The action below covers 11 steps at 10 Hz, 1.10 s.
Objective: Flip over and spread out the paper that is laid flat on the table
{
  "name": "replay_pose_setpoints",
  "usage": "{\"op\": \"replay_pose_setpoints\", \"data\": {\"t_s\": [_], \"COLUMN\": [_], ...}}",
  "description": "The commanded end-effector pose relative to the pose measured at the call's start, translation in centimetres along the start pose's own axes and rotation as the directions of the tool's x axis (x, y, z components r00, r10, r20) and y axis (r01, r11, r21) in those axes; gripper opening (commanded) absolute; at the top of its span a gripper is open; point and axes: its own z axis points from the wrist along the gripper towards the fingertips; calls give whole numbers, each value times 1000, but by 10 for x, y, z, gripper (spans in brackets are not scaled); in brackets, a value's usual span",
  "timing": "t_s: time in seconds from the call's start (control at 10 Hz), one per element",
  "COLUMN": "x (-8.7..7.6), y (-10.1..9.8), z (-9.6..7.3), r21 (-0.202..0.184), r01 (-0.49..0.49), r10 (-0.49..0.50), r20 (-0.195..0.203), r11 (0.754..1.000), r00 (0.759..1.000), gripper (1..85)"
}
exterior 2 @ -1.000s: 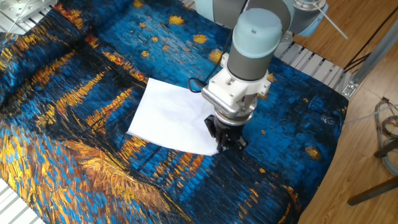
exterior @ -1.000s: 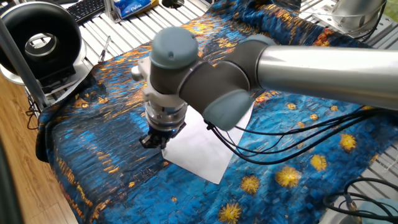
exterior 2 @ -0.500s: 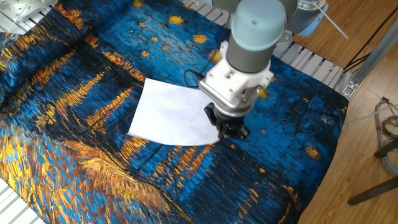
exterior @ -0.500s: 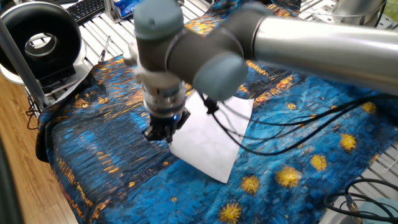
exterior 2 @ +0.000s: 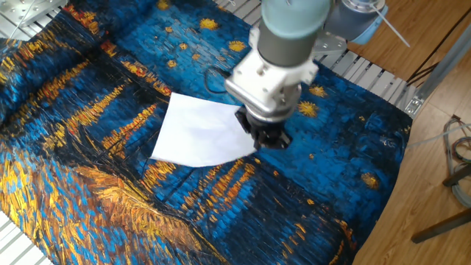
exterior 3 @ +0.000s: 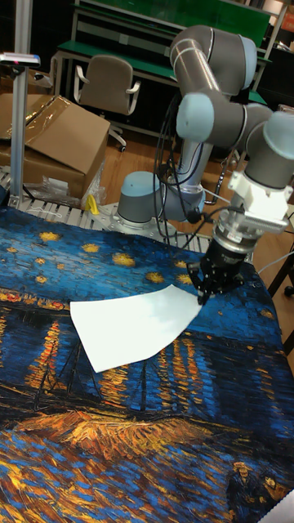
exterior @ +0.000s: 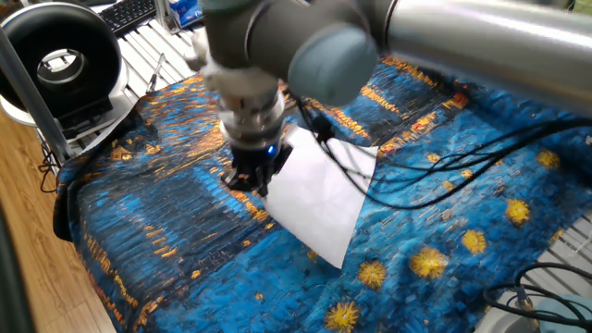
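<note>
Since a second ago the gripper [exterior 2: 266, 140] has been rising and drawing back over the paper [exterior 2: 197, 132], taking one corner up with it. Its fingers are pinching shut on that corner, which is lifting clear of the table [exterior 2: 88, 88]. Most of the white sheet is still lying on the blue starry cloth, stretching away from the gripper, in the tall fixed view toward the left and the front.

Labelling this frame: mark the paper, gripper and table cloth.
paper [exterior 3: 131, 325], tall fixed view, sheet's middle.
gripper [exterior 3: 202, 299], tall fixed view, between fingertips at paper's corner.
table [exterior 2: 88, 206], the other fixed view, bare printed cloth.
</note>
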Motion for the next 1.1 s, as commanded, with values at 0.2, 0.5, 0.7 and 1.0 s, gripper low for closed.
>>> {"op": "replay_pose_setpoints", "data": {"t_s": [0.2, 0.5, 0.7, 1.0], "x": [11, 16, 20, 29], "y": [-28, -26, -18, -12], "z": [-35, -49, -54, -71], "r21": [0, 2, -12, -17], "r01": [59, 62, 49, 44], "r10": [-59, -62, -49, -45], "r20": [-45, -59, -58, -64], "r11": [998, 998, 999, 999], "r00": [997, 996, 997, 997], "gripper": [10, 10, 10, 10]}}
